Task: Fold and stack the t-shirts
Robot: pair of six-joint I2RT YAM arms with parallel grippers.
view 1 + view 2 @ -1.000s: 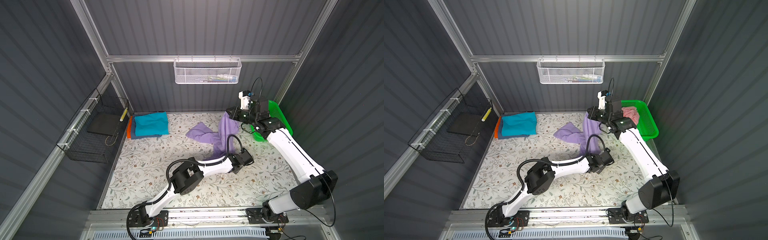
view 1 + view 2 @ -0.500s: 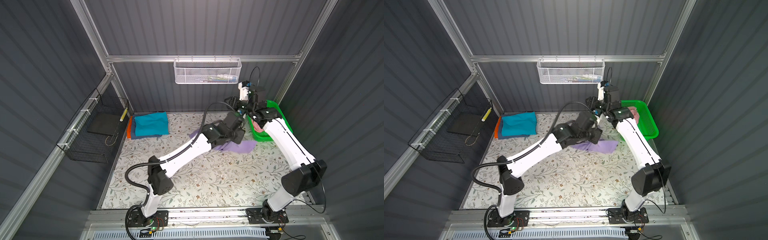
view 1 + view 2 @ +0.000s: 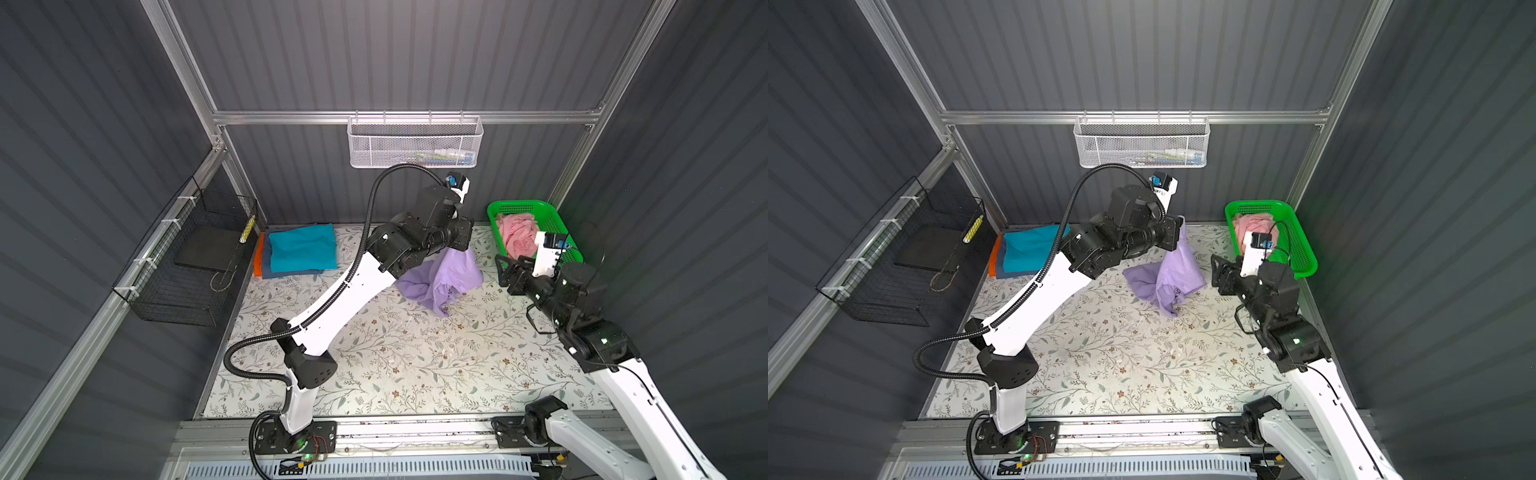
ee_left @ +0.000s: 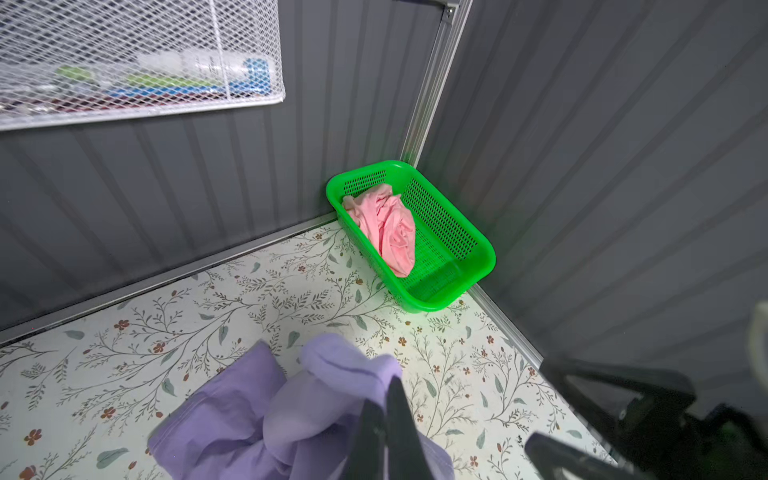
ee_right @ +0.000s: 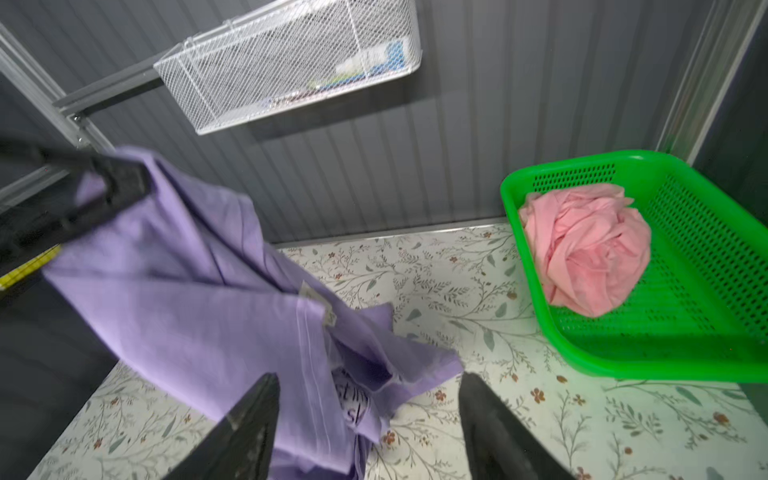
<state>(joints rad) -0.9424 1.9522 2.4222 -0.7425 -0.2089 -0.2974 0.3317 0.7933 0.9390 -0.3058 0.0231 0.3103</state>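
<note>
— In both top views, how many shirts?
— Five. One pink shirt [image 3: 517, 237] lies in the green basket [image 3: 559, 220]. One lavender shirt [image 3: 440, 278] hangs just beside the basket, its tail on the counter [image 3: 395, 357]. Three are stacked well apart from the basket: teal shirt [image 3: 303, 249], grey-blue shirt [image 3: 286, 274], orange shirt [image 3: 258, 262].
— Left wrist view?
— Left gripper [image 4: 384, 411] is clamped on the lavender shirt.
— Right wrist view?
— Right gripper [image 5: 365, 399] has its jaws apart and empty, near the basket.

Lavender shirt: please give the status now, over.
Left fingers shut on lavender shirt, hanging, lower part on table. Right fingers open, empty, beside it. Pink shirt in green basket. Nothing in the way.
</note>
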